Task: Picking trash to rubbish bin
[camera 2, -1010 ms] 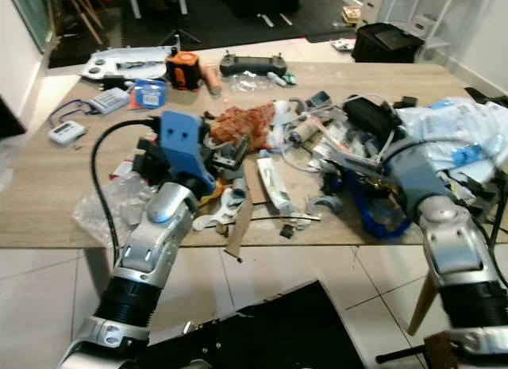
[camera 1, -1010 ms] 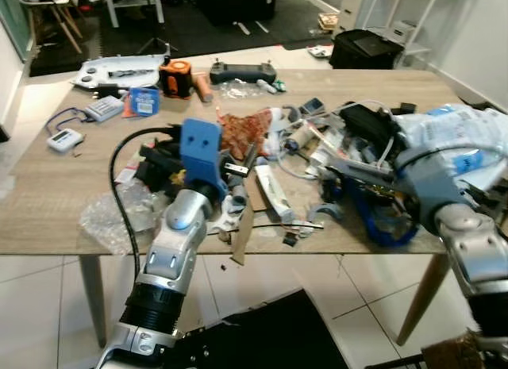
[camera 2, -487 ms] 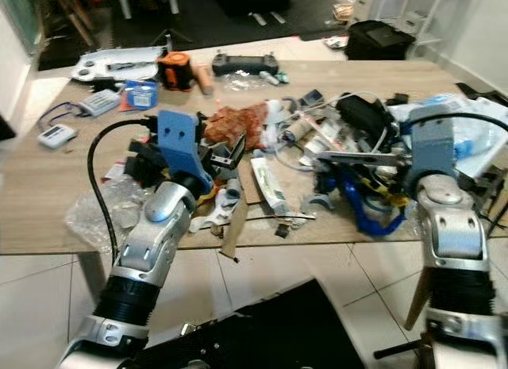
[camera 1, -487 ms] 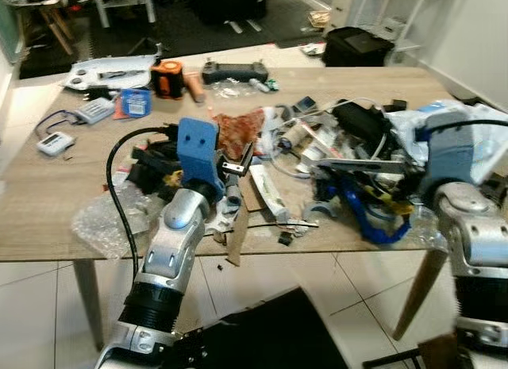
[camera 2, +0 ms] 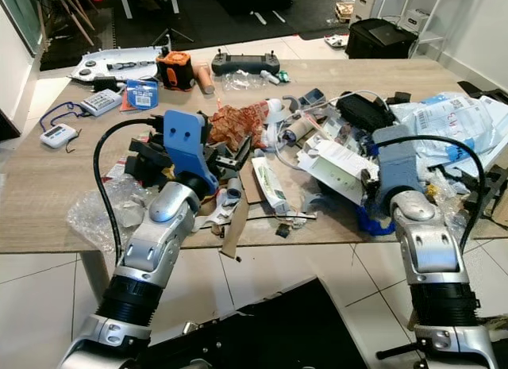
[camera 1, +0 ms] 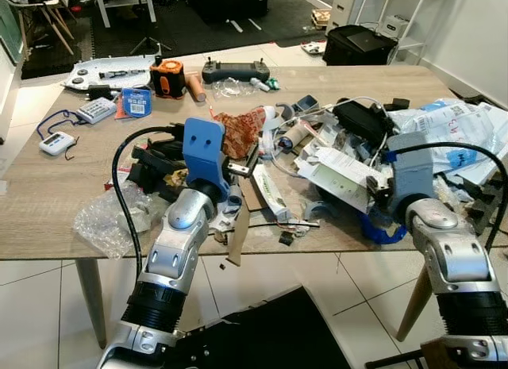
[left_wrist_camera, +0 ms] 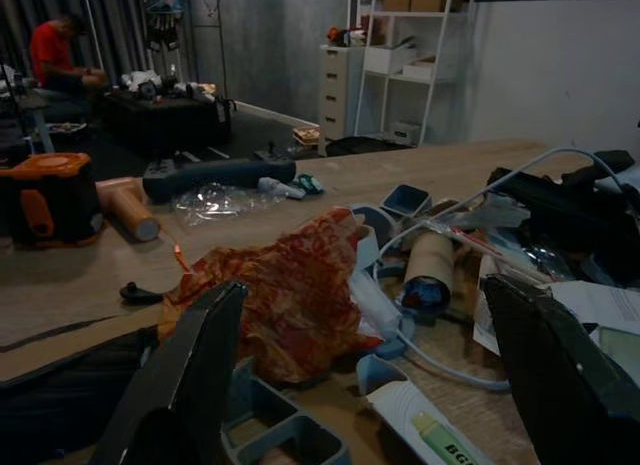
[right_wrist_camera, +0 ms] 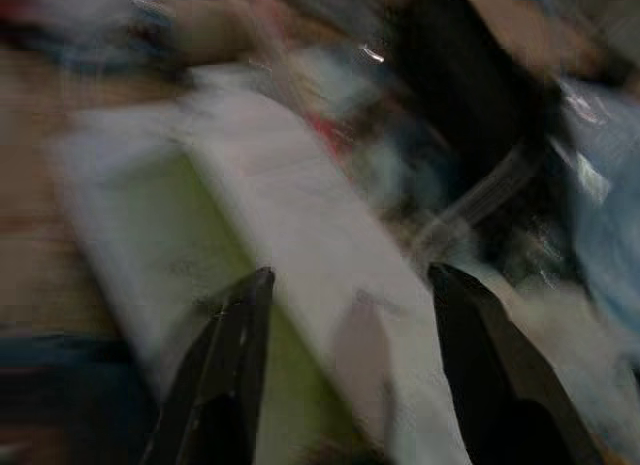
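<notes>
— What's nearest?

— The right gripper [right_wrist_camera: 340,375], low over the clutter on the table's [camera 1: 48,202] right side. Its fingers stand apart, and a white printed carton [camera 1: 343,174] is between them, tilted above the clutter. The wrist view is blurred, so I cannot tell if they touch it.

— And the left gripper [left_wrist_camera: 370,385]?

— Also spread apart, gripping nothing, over the middle of the clutter. An orange patterned cloth [left_wrist_camera: 285,290] lies straight ahead between the fingers, with a cardboard tube [left_wrist_camera: 428,270] beside it.

— Any writing?

— A white tube [camera 1: 271,192] near the left gripper carries print; only "BG" can be read. The carton's text is too small.

— Farther back?

— A black controller [camera 1: 235,69] and an orange-black device [camera 1: 168,77] at the far edge.
</notes>
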